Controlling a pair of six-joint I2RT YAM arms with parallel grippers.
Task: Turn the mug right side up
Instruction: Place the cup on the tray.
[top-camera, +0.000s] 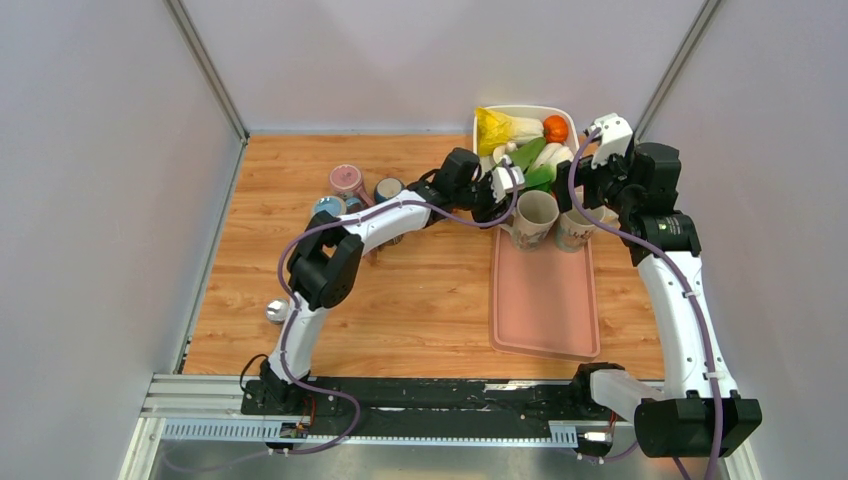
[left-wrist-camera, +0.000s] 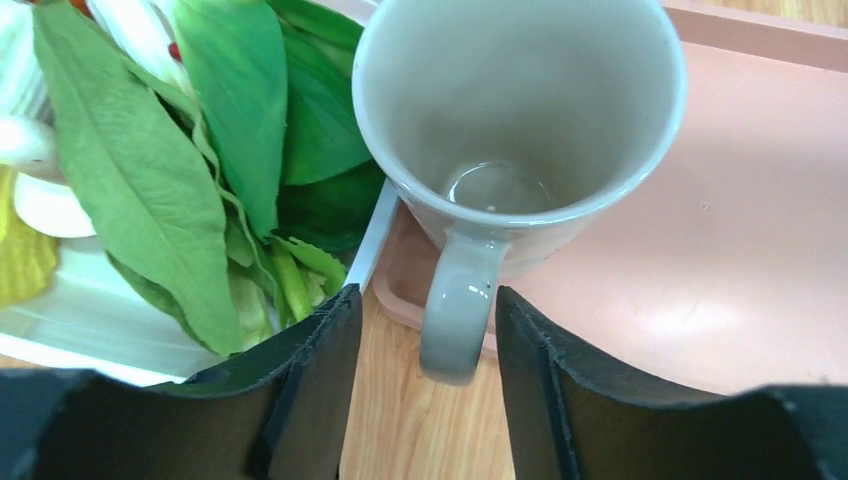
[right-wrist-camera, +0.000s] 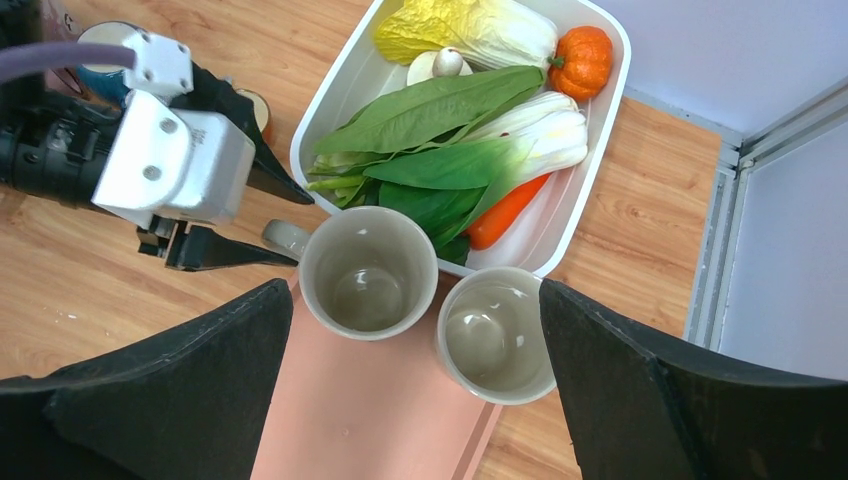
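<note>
Two grey mugs stand upright, mouths up, at the far end of the pink tray (top-camera: 545, 300). The left mug (top-camera: 535, 218) (left-wrist-camera: 520, 110) (right-wrist-camera: 368, 272) has its handle (left-wrist-camera: 458, 310) pointing off the tray's left edge. My left gripper (top-camera: 500, 190) (left-wrist-camera: 425, 300) (right-wrist-camera: 295, 228) is open with its jaws on either side of that handle. The right finger is nearly touching it and there is a wide gap on the left. The right mug (top-camera: 577, 228) (right-wrist-camera: 495, 335) sits beside the first. My right gripper (top-camera: 588, 190) (right-wrist-camera: 415, 290) is open and empty above both mugs.
A white bin (top-camera: 520, 112) (right-wrist-camera: 330, 110) of vegetables stands just behind the tray, with leaves (left-wrist-camera: 140, 170) close to the left finger. Several mugs stand at the back left. A small metal object (top-camera: 277, 310) lies near the left edge.
</note>
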